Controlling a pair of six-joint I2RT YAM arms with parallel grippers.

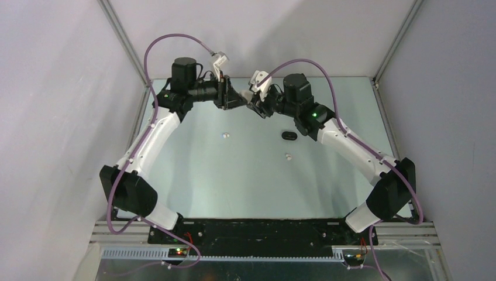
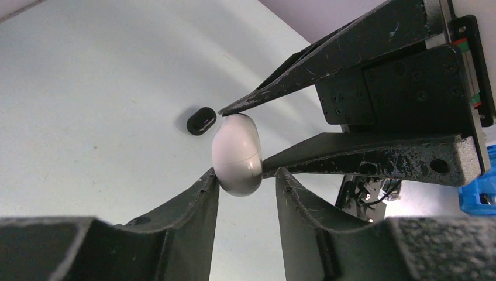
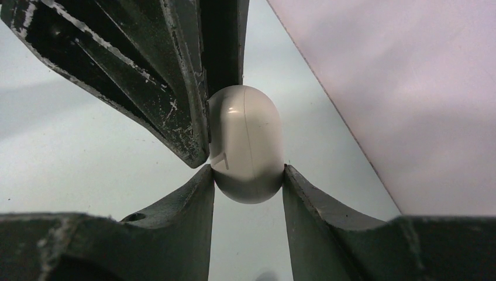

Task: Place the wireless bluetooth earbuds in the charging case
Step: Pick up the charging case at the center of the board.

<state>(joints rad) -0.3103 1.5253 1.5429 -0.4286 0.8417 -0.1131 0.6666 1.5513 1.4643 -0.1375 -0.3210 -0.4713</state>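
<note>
A white oval charging case point(image 3: 245, 143), closed, is held above the far middle of the table. My right gripper point(image 3: 245, 170) is shut on its sides; its fingers point(image 2: 327, 155) reach in from the right in the left wrist view. My left gripper point(image 2: 247, 174) is open around the case's point(image 2: 237, 153) lower end: its left fingertip point(image 2: 209, 178) touches the case and the right one stands a little off. Two tiny white earbuds point(image 1: 224, 135) point(image 1: 288, 156) lie on the table. No black earbuds show. In the top view the two grippers point(image 1: 237, 98) point(image 1: 257, 106) meet at the case.
A closed black oval case point(image 1: 289, 136) lies on the table right of centre, below the right wrist; it also shows in the left wrist view point(image 2: 202, 120). The back wall and metal frame posts stand close behind the grippers. Purple cables loop over both arms.
</note>
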